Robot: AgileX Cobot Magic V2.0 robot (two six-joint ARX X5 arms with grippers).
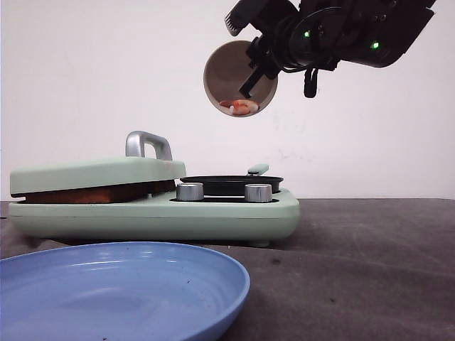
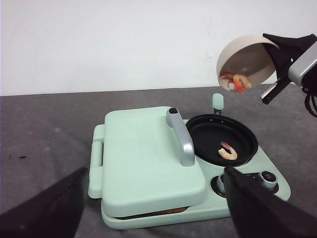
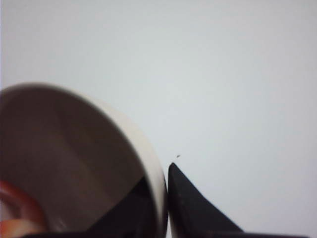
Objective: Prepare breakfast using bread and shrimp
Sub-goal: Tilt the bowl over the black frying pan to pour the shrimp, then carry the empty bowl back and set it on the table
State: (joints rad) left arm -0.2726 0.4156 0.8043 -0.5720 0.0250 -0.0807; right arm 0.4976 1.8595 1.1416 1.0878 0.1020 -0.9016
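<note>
A: Front view first?
B: Shows the right gripper (image 1: 250, 67) high above the black pan (image 1: 231, 185), fingers pinching the rim of the beige bowl (image 1: 231, 71), one finger inside, one outside. Bowl tipped on its side, mouth toward the camera, shrimp (image 1: 239, 107) lying at its low edge, just under the fingertips. Bread (image 1: 99, 192) only a brown strip under the closed green lid (image 1: 96, 174) of the breakfast maker (image 1: 153, 213). Blue plate (image 1: 121, 291) nearest the camera, well apart from the fingers.

A: Left wrist view?
B: Adds what the front hides: one shrimp already in the pan (image 2: 228, 151), the pan's open floor around it, and a second bunch (image 2: 237, 82) in the tilted bowl (image 2: 245, 59) held above the pan's far side. Left gripper (image 2: 156, 208) hovering near the maker's edge, dark fingers (image 2: 44, 208) spread wide, holding nothing. Bare grey table (image 2: 44, 129) off to the side.

A: Right wrist view?
B: Close only: bowl wall (image 3: 143, 163) clamped between the two black fingers (image 3: 193, 208), red shrimp (image 3: 15, 213) against the inner wall.
</note>
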